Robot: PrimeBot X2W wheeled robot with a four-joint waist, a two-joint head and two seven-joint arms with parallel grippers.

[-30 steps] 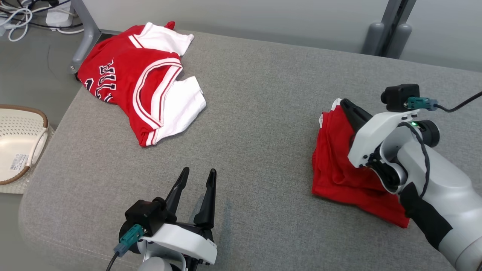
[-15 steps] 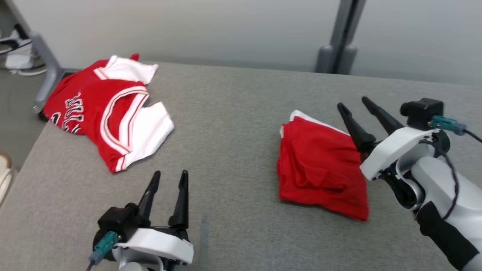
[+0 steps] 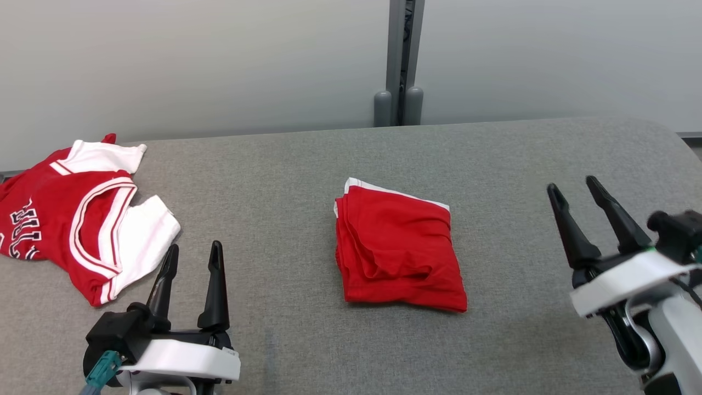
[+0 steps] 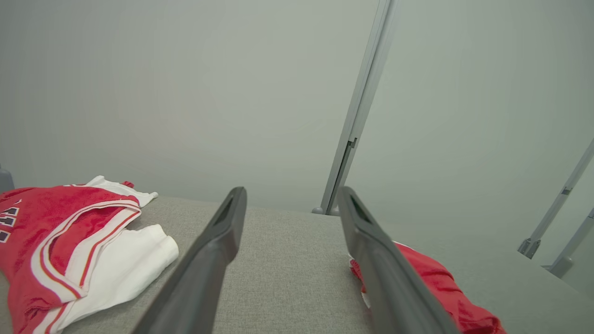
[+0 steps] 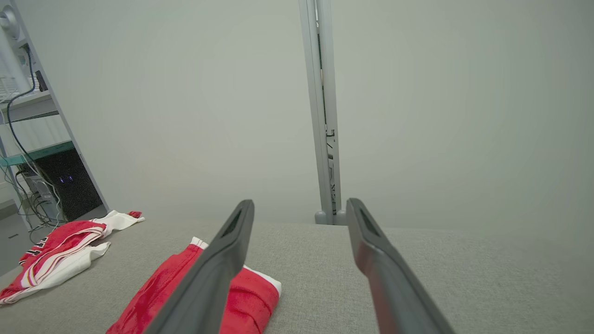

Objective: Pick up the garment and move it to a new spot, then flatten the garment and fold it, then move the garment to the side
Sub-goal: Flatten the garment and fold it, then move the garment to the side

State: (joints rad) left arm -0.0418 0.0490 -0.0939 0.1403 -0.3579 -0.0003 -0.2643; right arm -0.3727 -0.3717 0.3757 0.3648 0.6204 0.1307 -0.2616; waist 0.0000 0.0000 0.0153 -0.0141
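2 grippers are figured; how does each stand? (STUDENT)

Left gripper (image 3: pixel 194 248): lower left of the head view, fingers pointing up the picture, jaws spread and empty, above the flat grey fabric-covered table (image 3: pixel 274 181). Right gripper (image 3: pixel 572 185): lower right, fingers leaning up and slightly left, jaws likewise spread and empty, well apart from any cloth. (TUTOR)

Where does the task's thing lie? (STUDENT)

The folded plain red garment with a white edge (image 3: pixel 397 247) rests on the table's middle, between the 2 grippers and touching neither. A second piece, the rumpled red-and-white lettered jersey (image 3: pixel 71 219), lies at the table's left end, near the left gripper's fingers. (TUTOR)

What do the wrist views add? (STUDENT)

Left wrist view: jersey to the left of the fingers, an edge of the red garment behind the right-hand finger. Right wrist view: the red garment partly behind the left-hand finger, the upright grey metal post (image 5: pixel 320 116) at the wall, and at far left a grey metal shelf rack hung with cables (image 5: pixel 28 139). (TUTOR)
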